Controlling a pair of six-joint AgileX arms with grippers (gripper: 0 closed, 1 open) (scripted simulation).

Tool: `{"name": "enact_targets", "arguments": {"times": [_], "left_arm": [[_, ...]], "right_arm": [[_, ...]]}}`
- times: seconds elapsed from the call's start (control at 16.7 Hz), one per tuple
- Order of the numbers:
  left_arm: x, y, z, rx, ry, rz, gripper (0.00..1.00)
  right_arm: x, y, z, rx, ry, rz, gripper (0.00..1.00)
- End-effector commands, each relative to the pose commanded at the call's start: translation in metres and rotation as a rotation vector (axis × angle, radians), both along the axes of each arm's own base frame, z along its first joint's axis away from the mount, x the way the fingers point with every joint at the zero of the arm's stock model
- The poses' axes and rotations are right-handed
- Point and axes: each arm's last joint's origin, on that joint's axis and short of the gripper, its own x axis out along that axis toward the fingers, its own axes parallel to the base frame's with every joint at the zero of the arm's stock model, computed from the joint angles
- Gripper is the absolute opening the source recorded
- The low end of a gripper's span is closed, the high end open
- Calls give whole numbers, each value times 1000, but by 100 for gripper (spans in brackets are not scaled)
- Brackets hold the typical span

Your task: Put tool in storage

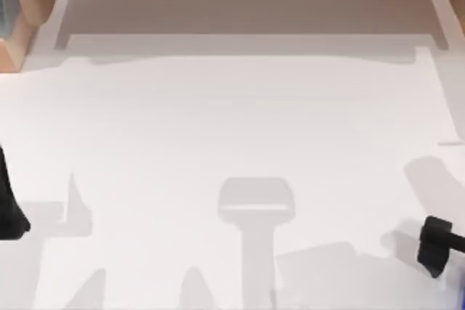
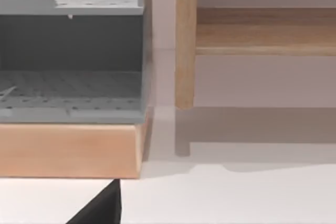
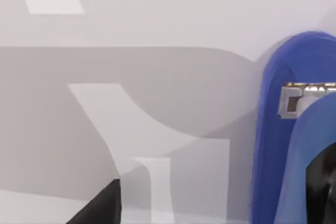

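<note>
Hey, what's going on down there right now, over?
Left gripper parked at the table's left edge. Tool lies on the table near its right edge, untouched. Grey shelf unit stands at back left.

The tool point(image 1: 438, 243) is lying on the white table point(image 1: 232, 128) at the near right, close to the table's right edge. It is showing as a small blue piece: a rounded body with a metal part and a black part on it. Most of it is running out of the top view, so its full length cannot be told. It is casting a soft shadow to its left.
</note>
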Motion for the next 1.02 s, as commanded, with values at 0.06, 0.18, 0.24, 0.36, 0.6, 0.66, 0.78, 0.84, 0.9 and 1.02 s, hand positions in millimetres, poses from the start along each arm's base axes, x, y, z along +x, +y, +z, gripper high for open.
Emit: {"name": "enact_targets", "arguments": {"times": [0.06,0.18,0.24,0.36,0.6,0.66,0.78,0.84,0.9,1.02], "left_arm": [[0,0,0,0,0,0,100],[0,0,0,0,0,0,100],[0,0,0,0,0,0,100],[0,0,0,0,0,0,100],[0,0,0,0,0,0,100],[0,0,0,0,0,0,100],[0,0,0,0,0,0,100],[0,0,0,0,0,0,100],[0,0,0,0,0,0,100],[0,0,0,0,0,0,100]], "right_arm": [[0,0,0,0,0,0,100],[0,0,0,0,0,0,85],[0,0,0,0,0,0,77],[0,0,0,0,0,0,62],[0,0,0,0,0,0,32],[0,0,0,0,0,0,25],[0,0,0,0,0,0,10],[0,0,0,0,0,0,2],[0,0,0,0,0,0,0],[0,0,0,0,0,0,0]]}}
